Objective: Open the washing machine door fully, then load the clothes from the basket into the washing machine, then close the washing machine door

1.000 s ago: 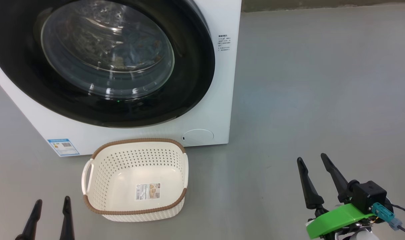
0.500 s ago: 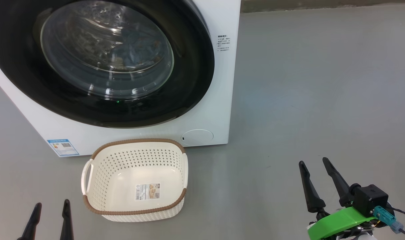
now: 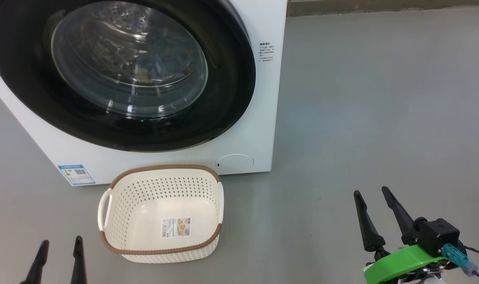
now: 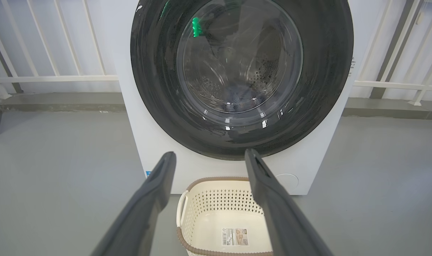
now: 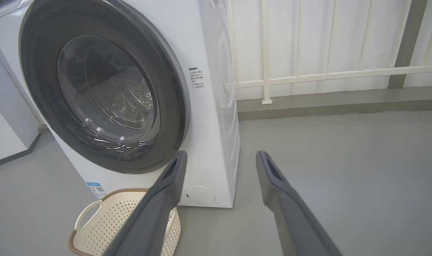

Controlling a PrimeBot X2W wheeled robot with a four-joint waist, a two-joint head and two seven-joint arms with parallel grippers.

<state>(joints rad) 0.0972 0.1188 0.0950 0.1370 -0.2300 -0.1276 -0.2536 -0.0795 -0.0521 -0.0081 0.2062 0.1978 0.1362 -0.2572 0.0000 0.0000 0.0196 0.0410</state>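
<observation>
Head view: you are looking at the washer (image 3: 263,118) sitting at 11 o'clock, its door (image 3: 233,83) lying flush against the front. The clothes (image 3: 164,59) are showing blue behind the door glass (image 3: 105,86). The basket (image 3: 160,169) is sitting on the floor (image 3: 362,118) just in front of the washer, at 6 o'clock from the door, its label (image 3: 176,227) showing on the bare bottom. Your left gripper (image 3: 62,240) is hovering at 7 o'clock, fingers apart over the floor. Your right gripper (image 3: 370,190) is hovering at 4 o'clock, fingers apart, well away from the basket.
</observation>
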